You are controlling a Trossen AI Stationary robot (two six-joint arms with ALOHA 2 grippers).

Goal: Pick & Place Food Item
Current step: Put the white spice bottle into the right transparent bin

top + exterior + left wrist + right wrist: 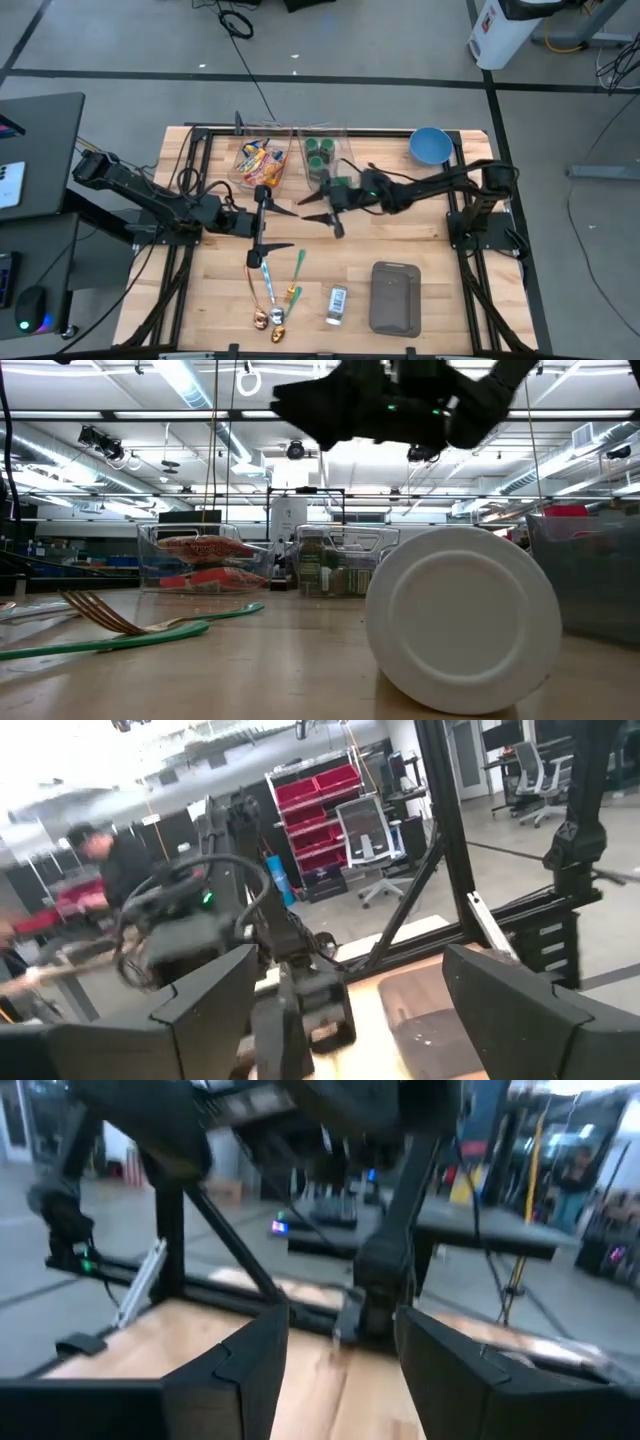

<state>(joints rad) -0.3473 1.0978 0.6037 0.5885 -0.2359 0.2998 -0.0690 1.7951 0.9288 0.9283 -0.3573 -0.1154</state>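
The scene was lit evenly from ceiling strip lights (190, 385), seen bright in the low view. Glare was noted on the white disc (462, 618) and on the ceiling area behind the dark arm. Only soft shadows were cast on the table (420, 250). Both wrist views were motion-blurred; backgrounds were washed out.

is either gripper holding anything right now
No. The left gripper and the right gripper both stand open and empty above the table.
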